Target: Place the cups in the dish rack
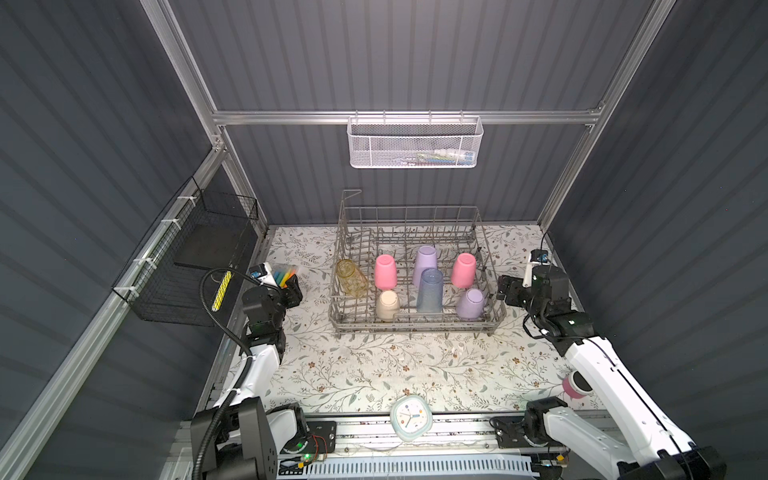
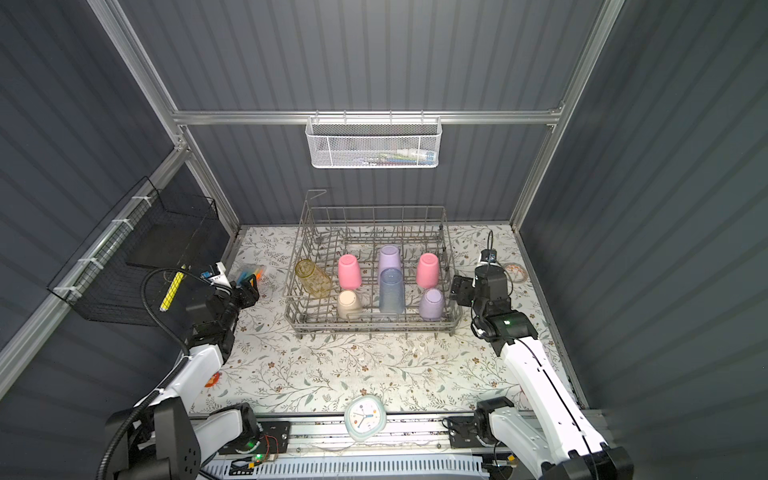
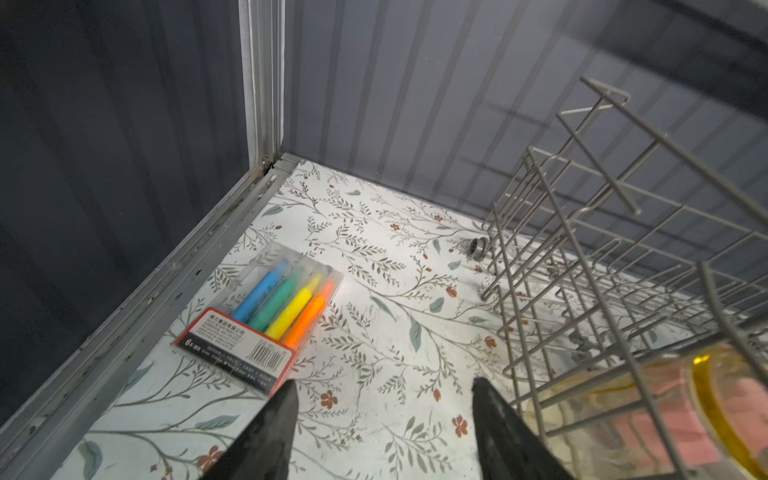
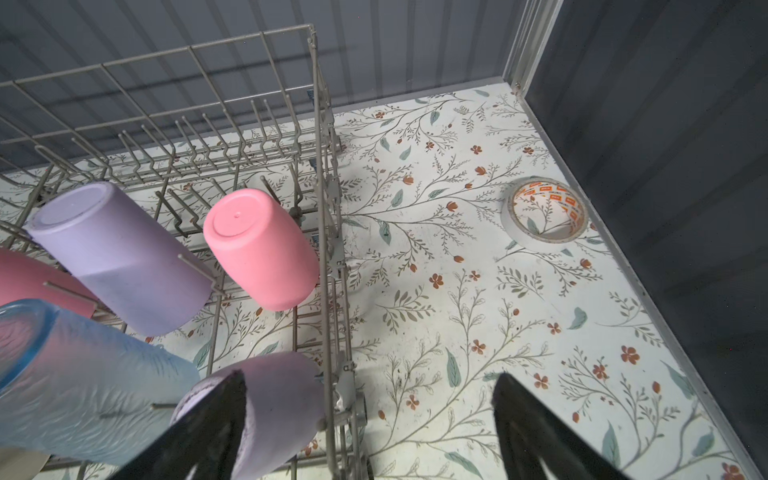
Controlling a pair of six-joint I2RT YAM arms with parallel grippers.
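Note:
The grey wire dish rack (image 1: 415, 328) stands at the back middle in both top views, with several cups inside it. Two pink cups (image 1: 385, 272) (image 1: 464, 270) and a lilac cup (image 1: 425, 264) are bottom up in the rear row. A tall blue cup (image 1: 430, 290), a short beige cup (image 1: 387, 304) and a second lilac cup (image 1: 470, 303) sit in front of them. A yellowish glass (image 1: 351, 277) leans tilted at the rack's left end. My left gripper (image 3: 384, 382) is open and empty, left of the rack. My right gripper (image 4: 370, 375) is open and empty beside the rack's right wall.
A marker pack (image 3: 274, 316) lies by the left wall. A tape roll (image 4: 544, 212) lies in the back right corner. A clock (image 1: 410, 417) rests at the front edge and a small pink cylinder (image 1: 575, 384) at the front right. A black wire basket (image 1: 187, 266) and a white mesh basket (image 1: 415, 143) hang on the walls.

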